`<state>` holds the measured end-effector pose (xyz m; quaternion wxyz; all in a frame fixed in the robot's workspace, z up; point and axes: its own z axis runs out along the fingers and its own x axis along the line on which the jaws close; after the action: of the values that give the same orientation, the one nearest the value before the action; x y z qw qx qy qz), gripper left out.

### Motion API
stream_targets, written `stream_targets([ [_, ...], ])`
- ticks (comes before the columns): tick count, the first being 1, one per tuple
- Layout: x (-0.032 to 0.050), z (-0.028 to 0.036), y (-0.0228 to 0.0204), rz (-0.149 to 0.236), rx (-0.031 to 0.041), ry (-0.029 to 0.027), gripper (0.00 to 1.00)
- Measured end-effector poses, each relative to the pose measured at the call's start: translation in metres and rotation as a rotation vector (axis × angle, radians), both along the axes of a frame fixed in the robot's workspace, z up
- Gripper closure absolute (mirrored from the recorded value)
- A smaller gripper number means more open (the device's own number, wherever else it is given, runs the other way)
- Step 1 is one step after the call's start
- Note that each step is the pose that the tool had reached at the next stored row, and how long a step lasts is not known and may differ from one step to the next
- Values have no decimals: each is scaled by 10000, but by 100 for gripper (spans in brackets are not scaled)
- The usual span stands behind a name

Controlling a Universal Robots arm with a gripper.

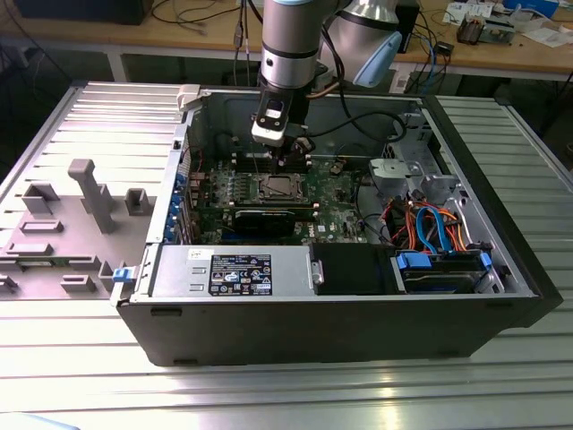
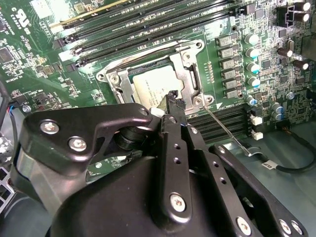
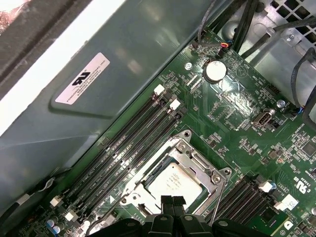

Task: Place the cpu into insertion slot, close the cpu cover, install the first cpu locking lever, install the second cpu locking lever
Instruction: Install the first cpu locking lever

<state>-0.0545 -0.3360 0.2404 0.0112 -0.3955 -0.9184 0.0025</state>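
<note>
The cpu (image 3: 173,181) (image 2: 150,84), silvery-grey, lies flat in the insertion slot (image 1: 277,186) on the green board. The cpu cover (image 3: 198,162) (image 2: 190,74) is folded down over it as a metal frame, and the chip shows through its window. A thin wire locking lever (image 2: 225,129) sticks out loose from one corner of the socket, its bent handle over the board's edge. My gripper (image 3: 172,201) (image 2: 173,98) (image 1: 291,157) hovers just above the socket's edge. Its black fingertips are shut together with nothing between them.
Long memory slots (image 3: 128,143) run along both sides of the socket. The case's metal wall (image 3: 123,64) stands close by. A long black card (image 1: 269,218), the power supply (image 1: 233,269) and coloured cables (image 1: 430,224) fill the case. Grey fixtures (image 1: 89,193) stand at the exterior view's left.
</note>
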Motion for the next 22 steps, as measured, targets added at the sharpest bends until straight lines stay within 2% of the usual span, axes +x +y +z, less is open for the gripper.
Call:
stream_targets([
  [22, 0, 0, 0, 244, 0, 0, 89],
])
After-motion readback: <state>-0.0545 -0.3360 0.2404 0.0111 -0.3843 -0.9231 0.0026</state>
